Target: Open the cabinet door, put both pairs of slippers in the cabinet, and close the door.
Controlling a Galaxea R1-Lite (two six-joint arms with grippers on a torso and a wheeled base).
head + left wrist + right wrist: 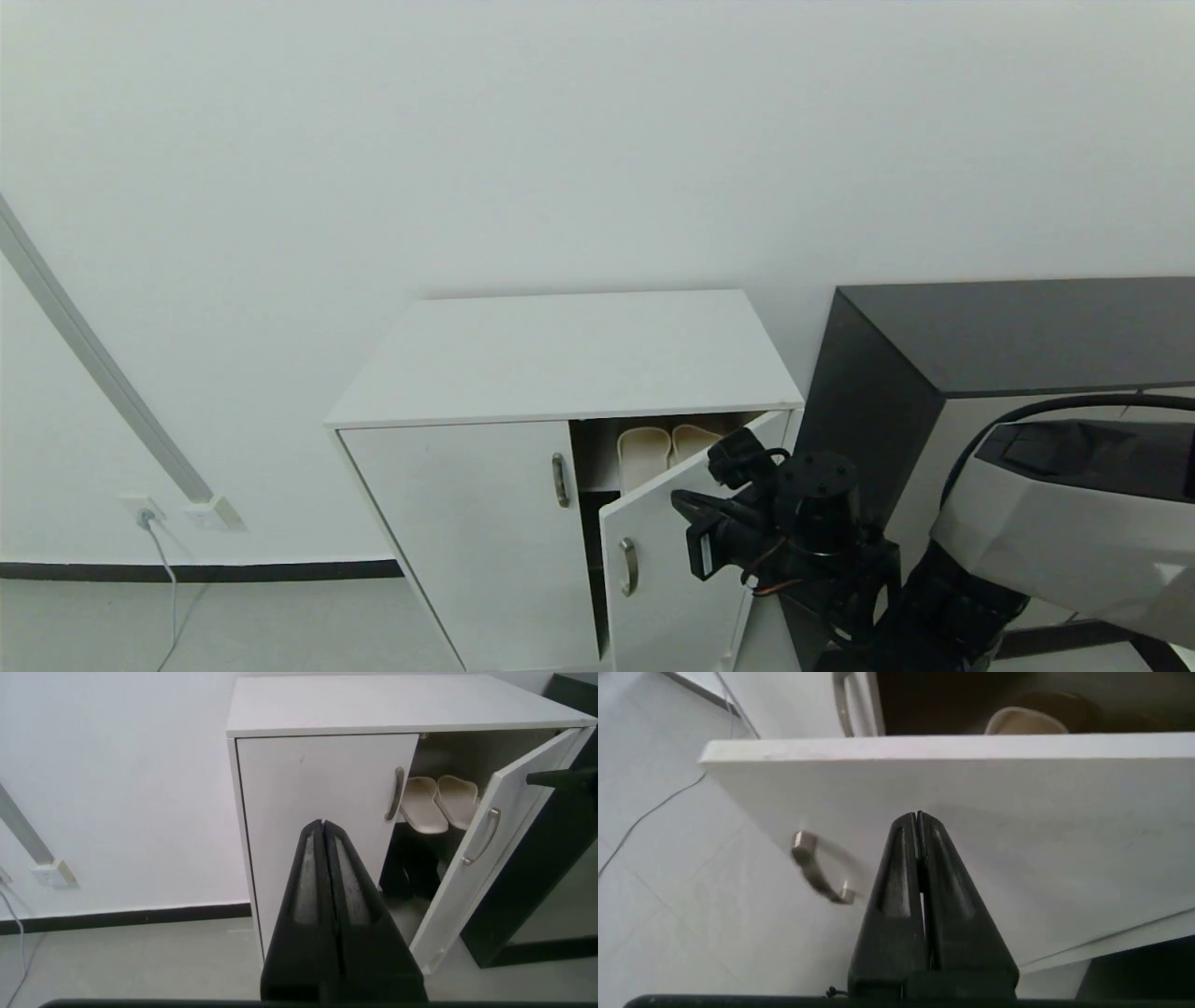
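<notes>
Now | pair of cream slippers shelved in white two-door cabinet | right gripper, fingers together, empty, at outer face of ajar white door (presumably to push) | left gripper likewise, clear.

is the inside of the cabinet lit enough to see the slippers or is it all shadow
Head view: the pale slippers in the top half of the cabinet are lit, its lower half is black shadow. Left wrist view: same pair clearly lit, lower half dark, contents unclear. Right wrist view: one pale slipper toe shows past the door edge, interior otherwise dark.
</notes>
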